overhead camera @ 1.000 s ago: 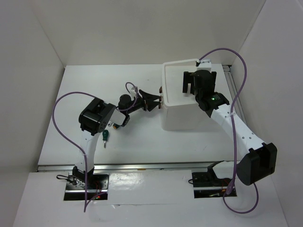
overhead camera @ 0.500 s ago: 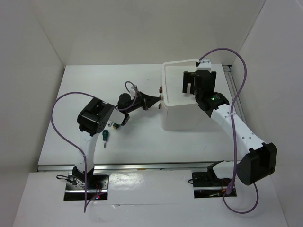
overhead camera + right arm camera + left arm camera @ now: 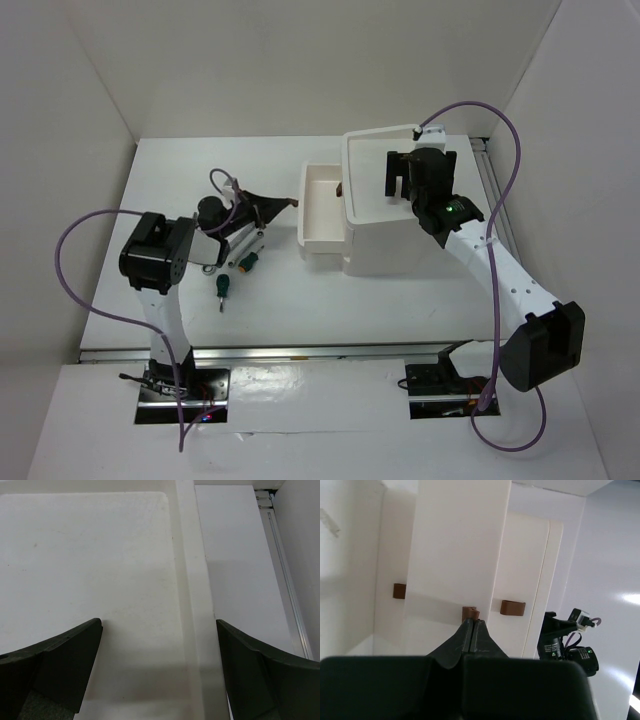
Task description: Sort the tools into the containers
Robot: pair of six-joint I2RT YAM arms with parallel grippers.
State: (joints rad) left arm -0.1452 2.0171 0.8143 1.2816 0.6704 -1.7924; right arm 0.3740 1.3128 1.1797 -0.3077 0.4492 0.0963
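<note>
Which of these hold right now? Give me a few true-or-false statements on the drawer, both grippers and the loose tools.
1. The left gripper is shut on a small dark red knob of the white plastic box-shaped cabinet. True.
2. The white pull-out drawer sits fully inside the cabinet. False: it stands drawn out on the cabinet's left side.
3. The right gripper grips a tool. False: it is open and empty above the shallow white top tray.
4. A stubby green-handled screwdriver lies on the white table, outside the cabinet. True.
</note>
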